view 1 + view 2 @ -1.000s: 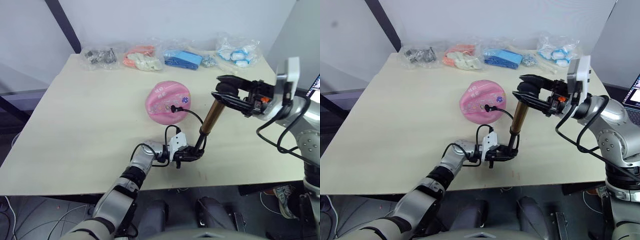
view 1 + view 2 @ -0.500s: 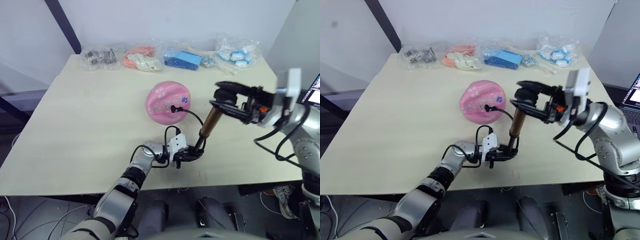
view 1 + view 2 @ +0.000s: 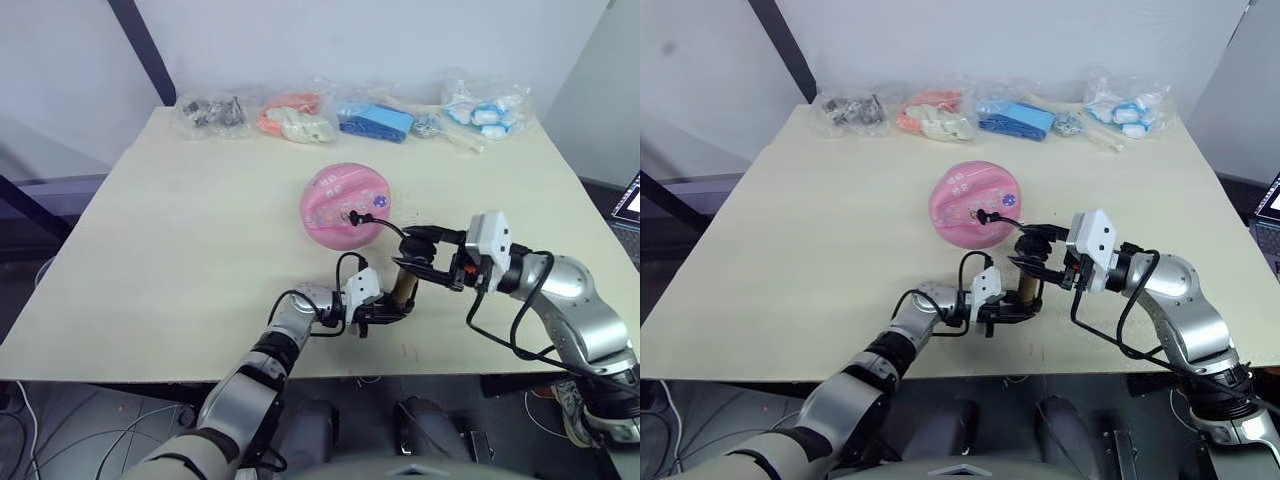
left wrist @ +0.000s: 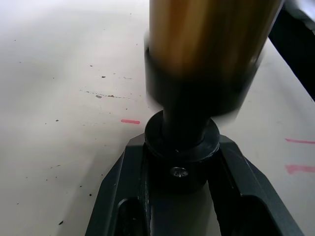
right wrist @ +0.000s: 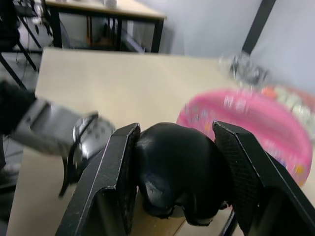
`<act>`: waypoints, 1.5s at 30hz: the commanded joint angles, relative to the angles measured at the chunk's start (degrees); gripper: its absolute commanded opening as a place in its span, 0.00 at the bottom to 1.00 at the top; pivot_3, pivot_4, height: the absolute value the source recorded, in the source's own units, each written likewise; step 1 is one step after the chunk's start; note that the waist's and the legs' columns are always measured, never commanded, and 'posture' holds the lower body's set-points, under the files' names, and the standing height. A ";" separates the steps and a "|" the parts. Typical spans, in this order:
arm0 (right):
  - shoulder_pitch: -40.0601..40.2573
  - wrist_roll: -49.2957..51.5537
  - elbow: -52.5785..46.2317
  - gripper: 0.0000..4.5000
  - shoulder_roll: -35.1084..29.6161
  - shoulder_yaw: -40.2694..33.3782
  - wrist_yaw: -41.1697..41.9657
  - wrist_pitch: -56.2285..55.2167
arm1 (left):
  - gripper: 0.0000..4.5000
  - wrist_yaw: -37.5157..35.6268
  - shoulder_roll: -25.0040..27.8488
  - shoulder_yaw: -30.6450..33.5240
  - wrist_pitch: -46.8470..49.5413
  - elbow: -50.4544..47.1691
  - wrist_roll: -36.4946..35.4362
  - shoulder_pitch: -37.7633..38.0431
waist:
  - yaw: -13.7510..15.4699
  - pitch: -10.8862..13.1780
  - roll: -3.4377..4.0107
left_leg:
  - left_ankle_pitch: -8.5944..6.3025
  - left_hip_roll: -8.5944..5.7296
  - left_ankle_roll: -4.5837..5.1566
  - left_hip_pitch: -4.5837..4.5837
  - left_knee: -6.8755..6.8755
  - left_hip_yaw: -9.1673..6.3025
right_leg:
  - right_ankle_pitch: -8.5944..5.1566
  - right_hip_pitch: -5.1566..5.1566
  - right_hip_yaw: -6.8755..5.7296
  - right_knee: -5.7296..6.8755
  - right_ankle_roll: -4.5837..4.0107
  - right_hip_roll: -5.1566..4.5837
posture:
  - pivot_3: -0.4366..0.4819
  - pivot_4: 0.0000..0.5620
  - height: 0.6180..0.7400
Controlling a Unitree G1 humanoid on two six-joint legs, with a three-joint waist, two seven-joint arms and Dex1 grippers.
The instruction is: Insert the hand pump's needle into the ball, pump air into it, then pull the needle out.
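While the left end effector [image 3: 385, 312] clamped the hand pump [image 3: 402, 290] foot against the counter [image 3: 180, 230], the right end effector [image 3: 420, 256] gripped the handle directly above; pump axis near vertical. Ball [image 3: 347, 207] sat at 11 o'clock, hose attached. Needle itself was too small to discern.

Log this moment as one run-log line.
phase: pumping | left hand: shut on pump base | right hand: shut on handle, pressed down | pump: upright on table | hose: plugged into ball

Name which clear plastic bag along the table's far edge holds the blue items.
The third clear plastic bag from the robot's left, holding a flat blue pack; its neighbours hold orange-white and white-blue things.
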 commanded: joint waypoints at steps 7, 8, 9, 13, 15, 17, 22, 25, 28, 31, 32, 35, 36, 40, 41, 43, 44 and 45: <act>-4.15 6.84 -2.37 0.43 -2.02 -4.69 3.06 4.92 | 0.24 2.84 -1.99 1.67 -0.02 4.59 1.41 -0.83 | 0.28 0.04 0.07 | -0.01 -0.06 0.01 -0.06 0.02 -0.11 | 0.00 0.04 -0.11 -0.09 0.01 -0.06 | 0.48 0.27 1.00; -5.44 8.59 -3.06 0.43 -2.39 -5.87 3.12 6.15 | 0.24 2.92 -1.93 1.67 -0.12 4.86 1.70 -0.82 | 0.27 0.05 0.07 | -0.01 -0.06 0.02 -0.12 0.02 -0.13 | 0.00 0.00 -0.13 -0.11 0.01 -0.06 | 0.48 0.27 1.00; -6.78 10.28 -3.61 0.43 -2.68 -7.11 2.92 7.56 | 0.24 2.87 -1.88 1.64 -0.19 5.05 1.90 -0.77 | 0.23 0.07 0.07 | -0.01 -0.06 0.02 -0.15 0.02 -0.14 | 0.00 -0.01 -0.13 -0.13 0.01 -0.06 | 0.48 0.27 1.00; -12.43 16.93 -4.69 0.43 -5.17 -12.43 3.07 12.66 | 0.24 2.78 -1.45 1.25 -0.87 5.39 2.61 -0.14 | 0.17 0.19 0.18 | -0.03 -0.06 0.06 -0.25 0.02 -0.14 | 0.01 -0.12 -0.13 -0.13 0.00 -0.08 | 0.48 0.27 1.00; -13.86 18.95 -4.68 0.43 -6.24 -14.07 3.26 14.31 | 0.24 2.94 -1.35 1.24 -1.11 5.52 2.68 -0.03 | 0.19 0.20 0.17 | -0.03 -0.05 0.06 -0.25 0.00 -0.20 | 0.01 -0.11 -0.20 -0.14 0.00 -0.08 | 0.48 0.27 1.00; -15.17 20.66 -4.51 0.43 -7.01 -15.50 3.16 15.59 | 0.24 3.09 -1.32 1.32 -1.28 5.70 2.75 0.03 | 0.17 0.20 0.17 | -0.03 -0.05 0.06 -0.25 0.00 -0.22 | 0.01 -0.11 -0.22 -0.14 0.00 -0.08 | 0.48 0.27 1.00; -18.45 24.38 -3.69 0.43 -7.56 -18.74 2.57 17.63 | 0.24 3.10 -1.13 1.43 -1.56 5.94 3.14 0.16 | -0.02 0.22 0.19 | -0.03 -0.05 0.06 -0.25 0.00 -0.15 | 0.01 -0.12 -0.17 -0.14 0.00 -0.08 | 0.48 0.27 1.00; -20.10 26.52 -3.12 0.43 -6.86 -19.99 1.53 18.79 | 0.24 3.01 -0.73 1.40 -1.78 6.03 3.36 0.29 | 0.00 0.23 0.17 | -0.03 -0.05 0.06 -0.25 0.00 -0.17 | 0.01 -0.12 -0.18 -0.14 0.00 -0.08 | 0.48 0.27 1.00; -18.74 25.72 -3.41 0.43 -6.90 -18.80 2.16 18.95 | 0.24 2.94 -0.54 1.45 -1.90 6.15 3.36 0.32 | -0.04 0.26 0.14 | -0.03 -0.04 0.06 -0.26 0.00 -0.15 | 0.01 -0.14 -0.17 -0.14 0.00 -0.07 | 0.48 0.27 1.00; -14.68 21.10 -3.38 0.43 -6.54 -15.23 3.23 16.57 | 0.24 2.84 -0.37 1.50 -2.11 6.15 3.41 0.41 | -0.05 0.24 0.14 | -0.04 -0.04 0.06 -0.23 -0.02 -0.15 | 0.01 -0.12 -0.17 -0.14 0.00 -0.07 | 0.48 0.27 1.00; -13.36 19.46 -3.25 0.43 -6.38 -13.91 3.56 15.57 | 0.24 2.81 -0.35 1.55 -2.15 6.16 3.44 0.42 | -0.08 0.23 0.13 | -0.04 -0.04 0.06 -0.22 -0.02 -0.15 | 0.01 -0.11 -0.17 -0.13 0.00 -0.07 | 0.48 0.27 1.00; -9.05 14.80 -2.74 0.43 -5.40 -9.67 4.76 11.97 | 0.24 2.79 -0.23 1.66 -2.28 6.11 3.50 0.44 | -0.27 0.18 0.19 | -0.04 -0.01 0.06 -0.11 -0.03 -0.10 | 0.00 -0.04 -0.16 -0.12 0.01 -0.06 | 0.48 0.27 1.00; -7.90 13.57 -2.57 0.43 -5.02 -8.56 5.05 10.85 | 0.24 2.78 -0.21 1.72 -2.32 6.06 3.52 0.48 | -0.32 0.14 0.17 | -0.04 0.01 0.06 -0.06 -0.04 -0.09 | 0.00 -0.02 -0.15 -0.12 0.02 -0.05 | 0.48 0.27 1.00; -3.23 8.13 -1.09 0.43 -3.19 -3.16 5.19 6.76 | 0.24 2.78 -0.04 1.85 -2.34 5.98 3.59 0.53 | -0.38 0.04 0.12 | -0.04 0.04 0.06 -0.01 -0.07 -0.08 | 0.00 0.00 -0.16 -0.12 0.02 -0.02 | 0.48 0.27 1.00; -2.38 6.64 -0.50 0.43 -2.77 -2.06 5.13 5.56 | 0.24 2.79 0.00 1.87 -2.36 5.93 3.60 0.56 | -0.38 0.01 0.10 | -0.04 0.04 0.06 -0.01 -0.07 -0.08 | 0.00 0.00 -0.16 -0.12 0.02 -0.02 | 0.48 0.27 1.00; -0.13 3.81 1.59 0.43 -1.45 0.55 4.81 3.88 | 0.24 2.79 0.09 1.95 -2.33 5.80 3.54 0.60 | -0.37 -0.03 0.06 | -0.04 0.04 0.06 0.00 -0.07 -0.08 | 0.00 0.01 -0.16 -0.12 0.02 -0.02 | 0.48 0.27 1.00; 0.52 2.85 2.52 0.43 -0.97 1.35 4.79 3.30 | 0.24 2.79 0.11 1.98 -2.29 5.80 3.51 0.55 | -0.38 -0.12 -0.02 | -0.04 0.04 0.06 0.00 -0.08 -0.08 | 0.00 0.01 -0.16 -0.13 0.02 -0.02 | 0.48 0.27 1.00; 1.20 1.62 3.59 0.43 -0.56 2.18 4.89 2.38 | 0.24 2.80 0.11 2.01 -2.24 5.83 3.48 0.47 | -0.38 -0.16 -0.06 | -0.04 0.04 0.06 0.02 -0.11 -0.08 | 0.00 0.01 -0.16 -0.12 0.02 -0.01 | 0.48 0.27 1.00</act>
